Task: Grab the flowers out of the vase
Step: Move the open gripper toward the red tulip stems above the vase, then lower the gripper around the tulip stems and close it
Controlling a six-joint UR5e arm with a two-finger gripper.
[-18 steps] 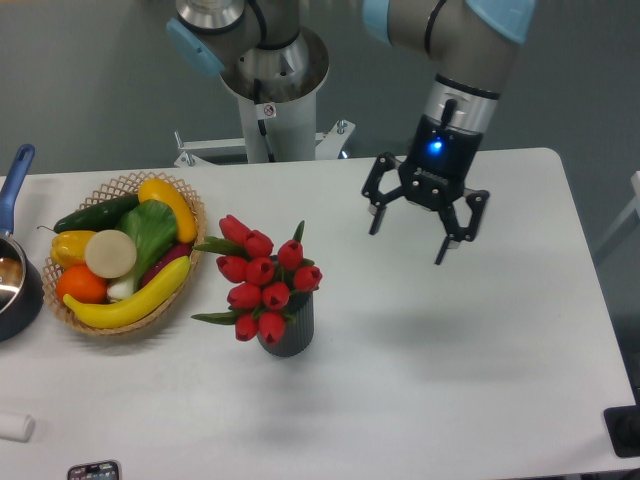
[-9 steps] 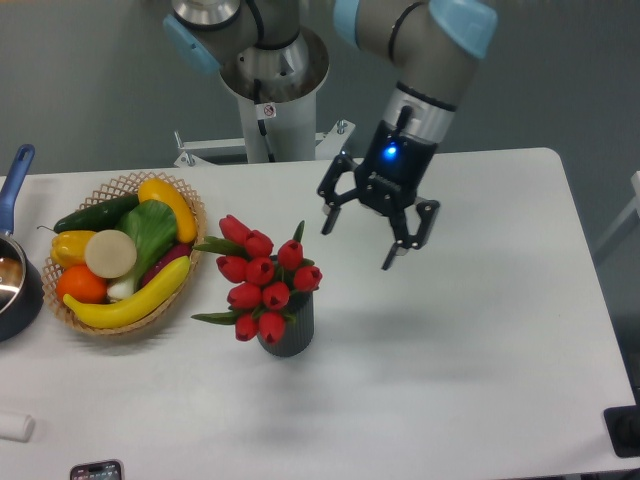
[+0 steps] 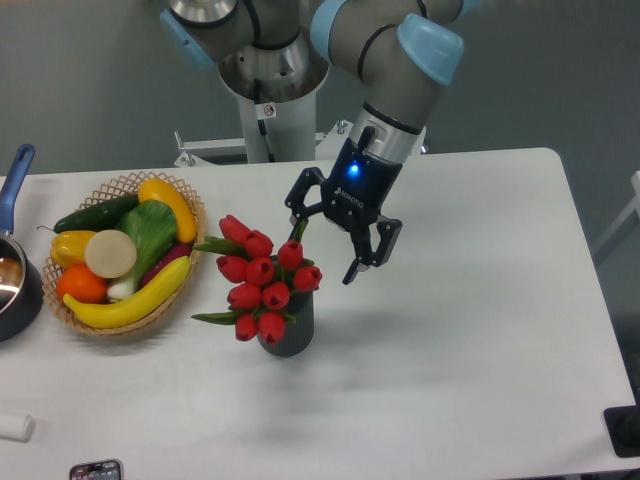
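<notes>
Camera view: flowers [image 3: 262,280] stand in vase [image 3: 290,328], approx mid-table, a bit left of centre and towards the front edge; buds lean out left over the rim, leaves sticking out both sides. Gripper [image 3: 324,243] hangs just right of and above the bunch, tilted, jaws spread wide, nothing held; left finger looks close to the top-right bud, contact vs. overlap can't tell. Judgement: bunch prob. light, soft, springy; buds and leaves will crush or slip if pinched, so best hold is the stems just above the vase mouth, below the heads, w/ a straight-up lift. Stems mostly hidden by buds from here, so access is tight. Vase small, looks light, may tip or ride up w/ the stems if they bind. Further out: basket [image 3: 187,205] of veg near the left edge, close to the leaves; pot [image 3: 20,296] at the far left edge; arm base beyond the back edge.
</notes>
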